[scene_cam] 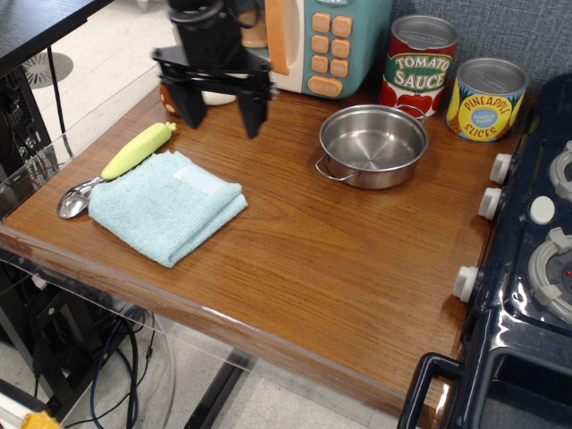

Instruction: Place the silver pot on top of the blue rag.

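Note:
The silver pot stands empty on the wooden table, right of centre, in front of the two cans. The blue rag lies folded near the left front edge, its white tag facing up. My black gripper hangs above the table at the back, between the rag and the pot. Its two fingers are spread wide apart and hold nothing. It is well left of the pot and touches neither thing.
A spoon with a yellow-green handle lies beside the rag's far left side. A toy microwave stands at the back. A tomato sauce can and a pineapple can stand behind the pot. A toy stove borders the right.

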{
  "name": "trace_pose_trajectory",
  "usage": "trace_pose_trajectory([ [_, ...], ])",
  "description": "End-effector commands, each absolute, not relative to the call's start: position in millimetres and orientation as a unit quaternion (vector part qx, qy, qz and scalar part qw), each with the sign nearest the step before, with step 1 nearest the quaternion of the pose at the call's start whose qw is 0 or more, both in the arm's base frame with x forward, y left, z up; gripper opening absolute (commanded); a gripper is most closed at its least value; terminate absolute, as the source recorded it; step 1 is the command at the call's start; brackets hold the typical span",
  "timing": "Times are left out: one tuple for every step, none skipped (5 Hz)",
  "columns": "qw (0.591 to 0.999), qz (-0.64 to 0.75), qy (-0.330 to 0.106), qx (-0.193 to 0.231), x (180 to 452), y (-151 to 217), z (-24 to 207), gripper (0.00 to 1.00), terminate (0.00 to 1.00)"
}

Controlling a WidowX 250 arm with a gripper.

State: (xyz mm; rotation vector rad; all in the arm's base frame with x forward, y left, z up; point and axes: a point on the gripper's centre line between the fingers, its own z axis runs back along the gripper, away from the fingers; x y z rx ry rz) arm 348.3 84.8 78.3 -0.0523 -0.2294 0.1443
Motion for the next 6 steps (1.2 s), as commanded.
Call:
trace_pose_trajectory([
  [0.981, 0.079, -0.159, -0.079, 391, 61, 93, 1.00, 0.00],
  [0.982, 0.068, -0.156, -0.077, 408, 48, 79, 1.00, 0.00],
  [0.985, 0.047, -0.158, -0.059, 421, 35, 60, 1.00, 0.00],
  [0.987, 0.027, -0.150, -0.053, 428, 24, 46, 1.00, 0.00],
  [0.989, 0.027, -0.139, -0.044, 427, 16, 38, 0.00, 0.00],
  [0.990, 0.031, -0.128, -0.050, 420, 18, 33, 0.00, 0.00],
])
